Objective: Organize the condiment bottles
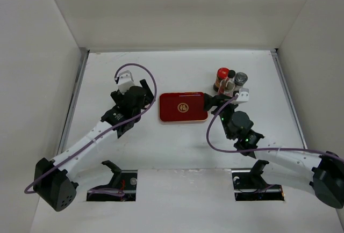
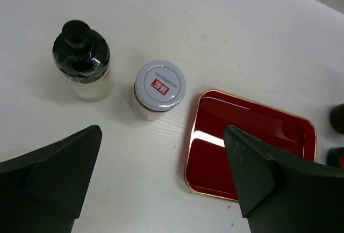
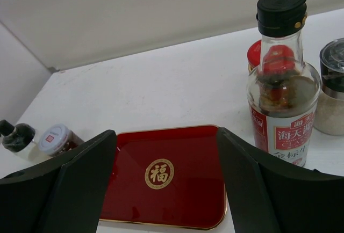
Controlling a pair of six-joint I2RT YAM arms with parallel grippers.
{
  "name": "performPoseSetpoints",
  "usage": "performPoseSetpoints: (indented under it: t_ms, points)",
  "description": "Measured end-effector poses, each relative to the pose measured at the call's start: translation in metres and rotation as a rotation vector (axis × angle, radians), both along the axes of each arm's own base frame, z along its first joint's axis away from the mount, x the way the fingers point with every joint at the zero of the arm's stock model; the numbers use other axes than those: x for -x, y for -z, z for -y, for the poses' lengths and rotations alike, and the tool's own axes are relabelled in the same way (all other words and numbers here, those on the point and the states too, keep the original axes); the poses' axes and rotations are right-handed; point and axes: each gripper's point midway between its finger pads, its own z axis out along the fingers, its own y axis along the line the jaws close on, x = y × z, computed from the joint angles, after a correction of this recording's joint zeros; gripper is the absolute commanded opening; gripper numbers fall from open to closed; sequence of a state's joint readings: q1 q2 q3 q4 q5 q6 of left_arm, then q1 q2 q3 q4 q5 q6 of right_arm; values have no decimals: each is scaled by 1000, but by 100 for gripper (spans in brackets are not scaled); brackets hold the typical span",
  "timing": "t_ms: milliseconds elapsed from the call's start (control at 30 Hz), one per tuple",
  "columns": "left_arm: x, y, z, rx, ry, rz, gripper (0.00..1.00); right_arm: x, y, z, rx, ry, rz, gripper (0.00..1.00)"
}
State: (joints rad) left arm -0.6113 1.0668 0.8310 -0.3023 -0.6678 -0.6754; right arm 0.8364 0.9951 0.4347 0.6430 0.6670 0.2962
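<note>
In the left wrist view a black-capped white bottle point(image 2: 81, 61) and a pale-lidded jar point(image 2: 159, 87) stand side by side on the white table, just left of the flat red tray point(image 2: 252, 136). My left gripper point(image 2: 162, 136) is open and empty, hovering above the table short of both. In the right wrist view a tall slim dark-sauce bottle point(image 3: 282, 82) stands close on the right, with a red-lidded jar point(image 3: 256, 55) behind it and a grey-topped shaker point(image 3: 333, 88) beside it. My right gripper point(image 3: 165, 136) is open and empty over the tray's near edge point(image 3: 166, 219).
The red tray point(image 1: 183, 107) lies mid-table between the arms. The three right-hand bottles point(image 1: 231, 77) cluster behind the right gripper point(image 1: 215, 103). The left gripper point(image 1: 141, 92) hides the left pair from above. White walls enclose the table on three sides.
</note>
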Motion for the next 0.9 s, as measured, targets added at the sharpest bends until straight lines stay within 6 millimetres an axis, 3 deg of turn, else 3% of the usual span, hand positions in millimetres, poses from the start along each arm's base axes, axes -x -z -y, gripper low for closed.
performPoseSetpoints:
  t_ms: [100, 233, 267, 367, 400, 467, 500, 600, 667, 767, 900]
  points:
    - [1, 2, -8, 3, -10, -2, 100, 0, 0, 0, 0, 0, 0, 82]
    - [0, -19, -23, 36, -50, 64, 100, 0, 1, 0, 2, 0, -1, 78]
    - [-1, -25, -27, 43, -60, 88, 100, 0, 0, 0, 1, 0, -1, 72]
    - [-6, -37, -44, 35, -108, 130, 100, 0, 1, 0, 3, -1, -1, 37]
    - [-7, -38, -53, 20, -134, 133, 100, 0, 1, 0, 5, -1, -1, 29]
    - [-10, -37, -68, -15, -182, 131, 100, 0, 1, -1, 6, -2, -3, 24]
    - [-11, -36, -76, -34, -205, 127, 99, 0, 2, -1, 6, -2, -6, 24]
    - [-18, -29, -91, -72, -242, 104, 64, 1, 3, -1, 9, -4, -9, 38]
    - [-23, -21, -96, -95, -251, 84, 64, 1, 4, -1, 11, -4, -11, 47]
    - [-32, -5, -96, -121, -252, 43, 77, 0, 5, -2, 19, -4, -14, 51]
    - [-45, 25, -92, -148, -234, -28, 80, -2, 14, -5, 39, -9, -31, 57]
